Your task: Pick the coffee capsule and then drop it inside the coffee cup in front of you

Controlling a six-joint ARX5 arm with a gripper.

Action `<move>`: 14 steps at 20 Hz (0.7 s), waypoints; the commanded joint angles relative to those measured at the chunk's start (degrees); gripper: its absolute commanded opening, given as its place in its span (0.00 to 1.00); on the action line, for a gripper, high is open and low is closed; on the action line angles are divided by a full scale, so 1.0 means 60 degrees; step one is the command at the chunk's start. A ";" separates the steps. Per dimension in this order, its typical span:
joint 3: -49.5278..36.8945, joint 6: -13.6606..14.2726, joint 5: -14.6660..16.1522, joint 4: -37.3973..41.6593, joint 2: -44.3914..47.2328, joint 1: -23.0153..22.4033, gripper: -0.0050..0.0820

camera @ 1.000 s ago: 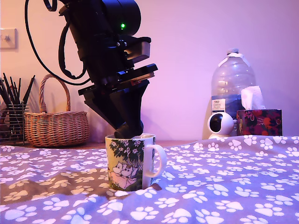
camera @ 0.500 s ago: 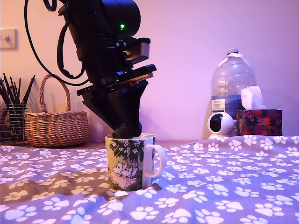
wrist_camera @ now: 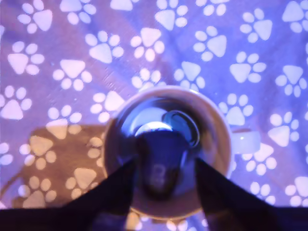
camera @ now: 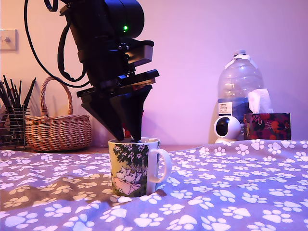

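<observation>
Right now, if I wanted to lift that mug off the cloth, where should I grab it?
By the loop handle, coming from the exterior view's right. The coffee cup stands upright with the handle sticking out free on that side, while the gripper hangs over its open mouth, so reaching from above looks blocked.

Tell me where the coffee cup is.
In the exterior view the coffee cup stands on the paw-print cloth, left of centre, directly under the gripper; the wicker basket is behind, further left.
</observation>
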 commanded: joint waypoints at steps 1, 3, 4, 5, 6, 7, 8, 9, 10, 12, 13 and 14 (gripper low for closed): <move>0.0146 0.0036 -0.0022 -0.0015 0.0102 0.0040 0.82; 0.0149 0.0033 -0.0015 -0.0011 0.0091 0.0040 0.82; 0.0149 0.0036 -0.0018 -0.0015 0.0087 0.0040 0.82; 0.0149 0.0036 -0.0018 -0.0018 0.0087 0.0040 0.82; 0.0149 0.0036 -0.0018 -0.0018 0.0077 0.0040 0.82; 0.0153 0.0040 -0.0015 -0.0018 0.0058 0.0040 0.82; 0.0153 0.0084 -0.0018 -0.0018 0.0018 0.0040 0.81; 0.0164 0.0146 -0.0015 -0.0029 -0.0040 0.0040 0.81; 0.0164 0.0211 -0.0015 -0.0025 -0.0113 0.0040 0.80; 0.0164 0.0215 -0.0015 -0.0033 -0.0331 0.0040 0.71; 0.0164 0.0215 -0.0011 -0.0040 -0.0477 0.0040 0.63; 0.0164 0.0215 -0.0011 -0.0058 -0.0616 0.0040 0.51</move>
